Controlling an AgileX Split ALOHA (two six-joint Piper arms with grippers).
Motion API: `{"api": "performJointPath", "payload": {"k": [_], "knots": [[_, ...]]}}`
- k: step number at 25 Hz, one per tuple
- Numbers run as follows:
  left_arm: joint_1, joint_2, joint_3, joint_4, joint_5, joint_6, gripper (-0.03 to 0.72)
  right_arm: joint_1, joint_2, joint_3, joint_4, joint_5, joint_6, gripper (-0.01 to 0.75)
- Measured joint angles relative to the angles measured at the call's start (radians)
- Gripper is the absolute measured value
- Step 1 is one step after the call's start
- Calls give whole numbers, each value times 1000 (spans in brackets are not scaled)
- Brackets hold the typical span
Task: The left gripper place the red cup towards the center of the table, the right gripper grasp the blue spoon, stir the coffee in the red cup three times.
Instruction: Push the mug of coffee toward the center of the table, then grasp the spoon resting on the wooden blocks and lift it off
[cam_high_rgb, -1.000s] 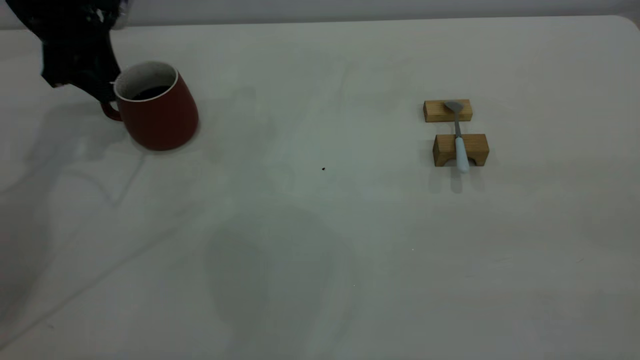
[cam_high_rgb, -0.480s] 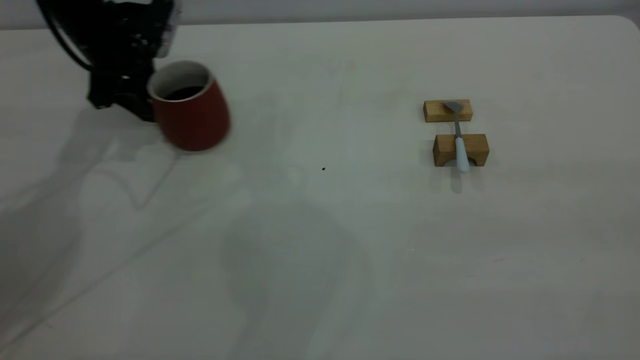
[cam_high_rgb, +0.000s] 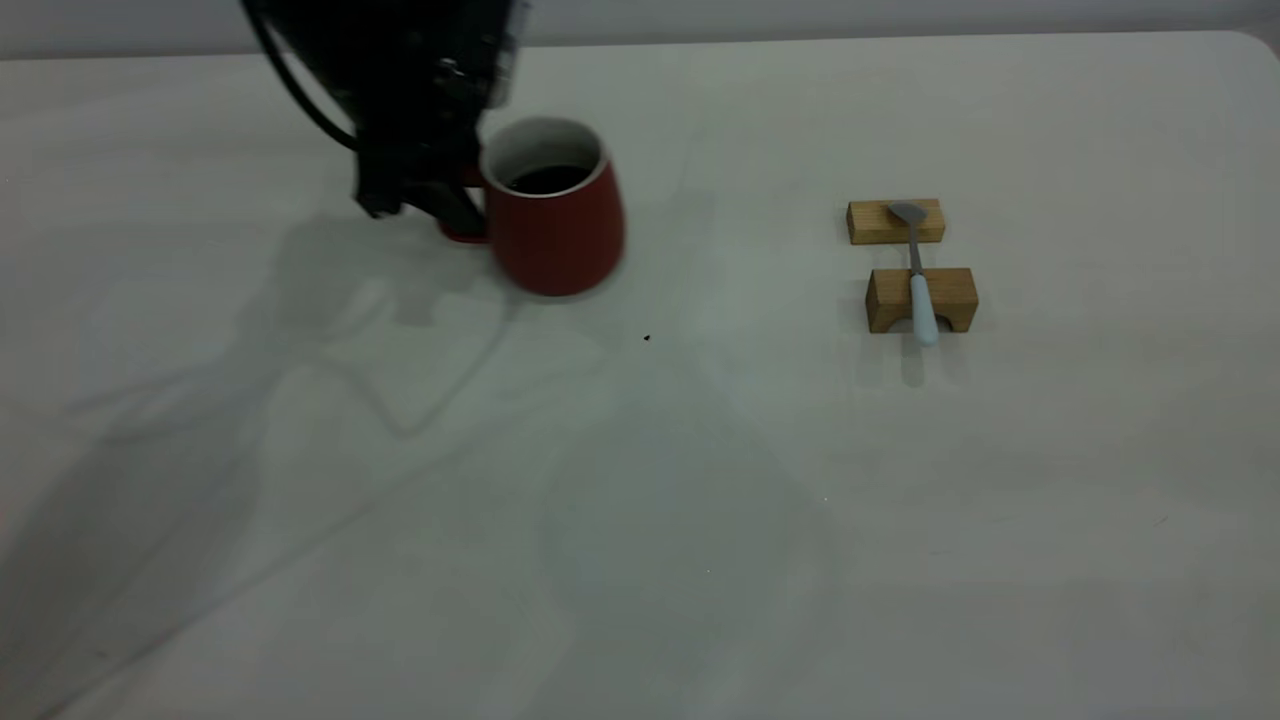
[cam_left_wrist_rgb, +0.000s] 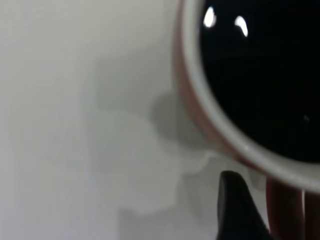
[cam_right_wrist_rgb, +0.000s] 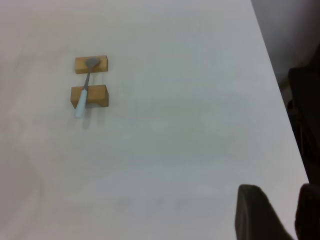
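Note:
The red cup (cam_high_rgb: 555, 225) stands upright left of the table's centre, blurred. Dark coffee (cam_high_rgb: 548, 179) fills it and also takes up much of the left wrist view, coffee (cam_left_wrist_rgb: 265, 75). My left gripper (cam_high_rgb: 462, 212) is part open around the cup's handle (cam_left_wrist_rgb: 287, 210), with one dark finger (cam_left_wrist_rgb: 235, 205) beside it. I cannot tell whether the cup's base touches the table (cam_high_rgb: 640, 480). The blue spoon (cam_high_rgb: 918, 278) lies across two wooden blocks at the right; in the right wrist view the spoon (cam_right_wrist_rgb: 84, 92) is far off. My right gripper (cam_right_wrist_rgb: 280, 192) hangs open above the table's edge.
The spoon rests on two wooden blocks, the far block (cam_high_rgb: 872, 222) under its bowl and the near arched block (cam_high_rgb: 950, 300) under its handle. A tiny dark speck (cam_high_rgb: 647, 338) marks the table near the centre. The table edge (cam_right_wrist_rgb: 280, 100) runs past my right gripper.
My left gripper has carried the red cup to the right, from the table's far left to near the centre. The spoon and blocks have not moved.

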Motion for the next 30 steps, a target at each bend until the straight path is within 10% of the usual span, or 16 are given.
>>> {"api": "performJointPath", "payload": {"k": [18,30], "knots": [[-65,-41,0,0,-47,-82,449,0,0,0,1,0,0,237],[-65,-529,0,81,246,-607,449,0,0,0,2,0,0,237]]}}
